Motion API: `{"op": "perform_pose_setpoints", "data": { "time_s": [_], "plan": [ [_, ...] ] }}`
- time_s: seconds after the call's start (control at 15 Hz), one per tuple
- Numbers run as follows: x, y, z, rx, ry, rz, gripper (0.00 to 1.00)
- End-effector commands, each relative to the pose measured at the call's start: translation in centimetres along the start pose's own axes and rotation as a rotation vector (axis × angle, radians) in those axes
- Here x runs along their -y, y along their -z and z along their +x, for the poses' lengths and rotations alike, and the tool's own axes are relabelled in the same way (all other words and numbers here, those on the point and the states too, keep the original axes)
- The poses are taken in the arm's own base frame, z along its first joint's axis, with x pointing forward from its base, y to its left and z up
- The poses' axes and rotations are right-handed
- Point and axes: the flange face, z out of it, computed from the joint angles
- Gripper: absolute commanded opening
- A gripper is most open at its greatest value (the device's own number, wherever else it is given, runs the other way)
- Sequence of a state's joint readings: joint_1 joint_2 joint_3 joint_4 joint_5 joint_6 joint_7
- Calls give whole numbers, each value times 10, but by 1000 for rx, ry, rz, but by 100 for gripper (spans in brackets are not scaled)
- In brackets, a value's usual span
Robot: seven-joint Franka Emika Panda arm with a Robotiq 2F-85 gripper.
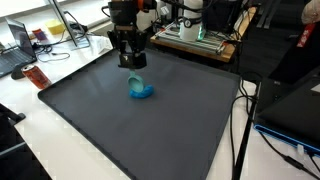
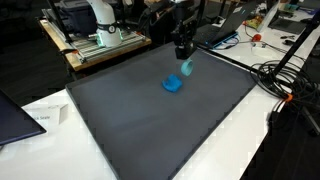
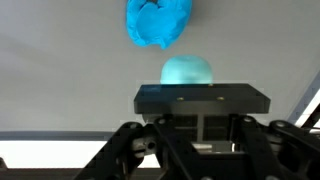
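My black gripper hangs over the far part of a dark grey mat, well above its surface. Its fingers are shut on a small pale teal object that sticks out below the fingertips. On the mat just beside and under it lies a brighter blue crumpled thing. From the other side, the gripper carries the teal object above the blue thing. In the wrist view the gripper fills the lower half, the teal object pokes out past it, and the blue thing lies beyond.
The mat covers most of a white table. A red item and a laptop sit beside one edge, another laptop lies near a corner. Cables and bench equipment stand along the far sides.
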State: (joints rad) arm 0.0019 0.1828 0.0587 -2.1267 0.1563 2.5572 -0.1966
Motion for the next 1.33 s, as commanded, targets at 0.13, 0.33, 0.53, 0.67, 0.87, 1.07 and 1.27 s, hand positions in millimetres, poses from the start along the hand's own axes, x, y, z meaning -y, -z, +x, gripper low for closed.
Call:
{"op": "perform_pose_setpoints", "data": {
  "time_s": [0.13, 0.33, 0.53, 0.67, 0.87, 1.07, 1.27],
  "plan": [
    [12, 3, 6, 1, 14, -26, 22],
    [21, 5, 10, 9, 31, -62, 22],
    [31, 7, 16, 29, 38, -112, 22],
    [35, 5, 22, 62, 34, -144, 22],
    [41, 0, 30, 106, 30, -171, 22],
    [45, -8, 38, 130, 26, -197, 22],
    [47, -19, 45, 134, 18, -241, 22]
  ]
}}
